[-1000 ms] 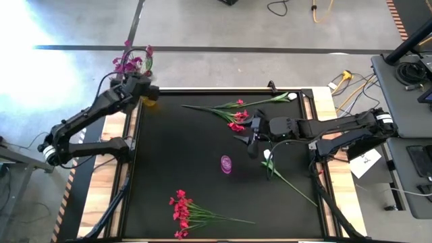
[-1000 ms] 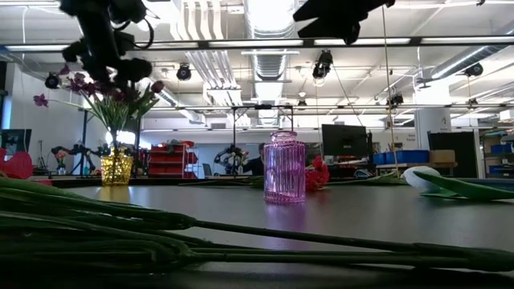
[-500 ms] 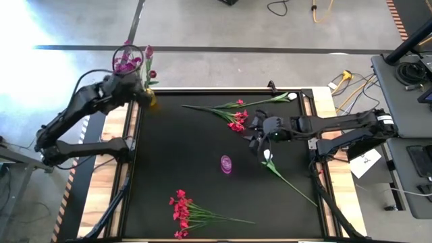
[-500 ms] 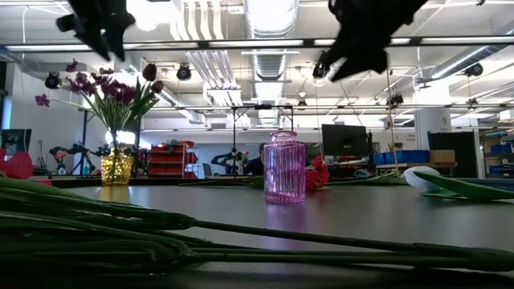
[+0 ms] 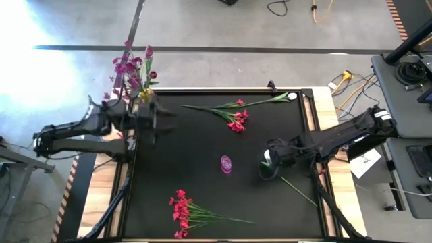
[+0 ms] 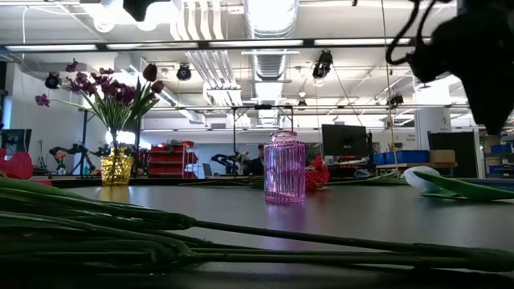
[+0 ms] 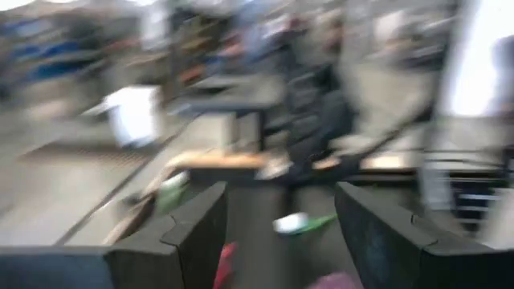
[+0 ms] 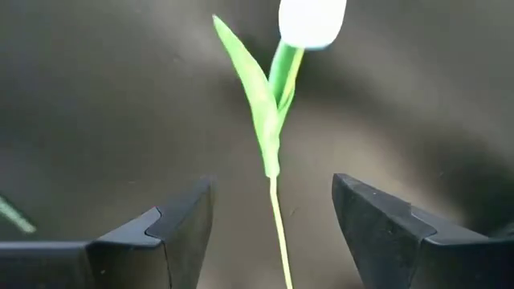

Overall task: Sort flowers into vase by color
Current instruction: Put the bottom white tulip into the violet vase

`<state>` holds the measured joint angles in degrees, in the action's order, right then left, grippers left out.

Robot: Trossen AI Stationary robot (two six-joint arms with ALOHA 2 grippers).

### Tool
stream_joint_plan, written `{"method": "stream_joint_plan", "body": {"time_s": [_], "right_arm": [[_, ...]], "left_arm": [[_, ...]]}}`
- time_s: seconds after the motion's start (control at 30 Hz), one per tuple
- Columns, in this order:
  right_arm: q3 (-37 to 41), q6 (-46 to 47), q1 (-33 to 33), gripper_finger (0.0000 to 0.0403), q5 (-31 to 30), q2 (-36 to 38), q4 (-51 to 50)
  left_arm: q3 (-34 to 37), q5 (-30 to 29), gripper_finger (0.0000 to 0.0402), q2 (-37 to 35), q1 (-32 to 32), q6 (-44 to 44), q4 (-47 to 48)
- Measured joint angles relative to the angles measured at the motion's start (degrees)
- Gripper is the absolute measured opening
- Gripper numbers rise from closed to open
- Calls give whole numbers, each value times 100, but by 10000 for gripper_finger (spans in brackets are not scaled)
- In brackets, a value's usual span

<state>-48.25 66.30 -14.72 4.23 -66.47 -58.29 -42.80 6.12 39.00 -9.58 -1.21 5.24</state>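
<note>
The right gripper (image 5: 268, 167) hangs low over the black table (image 5: 196, 155), fingers (image 8: 161, 233) spread wide and holding nothing — between them lies a white tulip (image 8: 312, 20) on its green stem (image 8: 278, 217), flat on the table and touched by neither finger. From above, that tulip (image 5: 267, 162) sits right of the small pink vase (image 5: 226, 164), which stands near the table's middle.

The left gripper (image 5: 154, 119) is above the table's left edge, fingers (image 7: 189, 233) also wide apart and empty. Just behind it, at the far left corner, a gold vase (image 6: 116, 167) holds the purple flowers (image 5: 129, 66) and a dark red bud (image 6: 149, 72).

Other flowers lie loose on the table — a red cluster (image 5: 237, 120) with a second white tulip (image 5: 291, 96) near the far edge, and a red bunch (image 5: 181, 212) at the near edge.
</note>
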Motion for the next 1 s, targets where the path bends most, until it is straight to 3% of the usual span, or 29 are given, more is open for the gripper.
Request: {"method": "stream_joint_plan", "body": {"time_s": [0.1,0.3,0.53,0.73,0.87,1.0], "right_arm": [[220,310,-290,242,-62,-115,228],[277,187,-409,242,-129,-509,743],[290,-134,-217,242,12,-1246,797],[304,-494,173,235,-99,-1833,1304],[282,-865,412,196,-62,-2076,1430],[282,-1104,523,123,-27,-2147,1436]], "left_arm": [[432,458,214,96,378,-25,-963],[817,491,214,235,707,76,-1300],[1562,526,214,427,1172,254,-2801],[1856,489,214,552,1184,279,-3332],[1904,491,214,599,1184,396,-3554],[1738,493,214,526,1184,429,-3499]]}}
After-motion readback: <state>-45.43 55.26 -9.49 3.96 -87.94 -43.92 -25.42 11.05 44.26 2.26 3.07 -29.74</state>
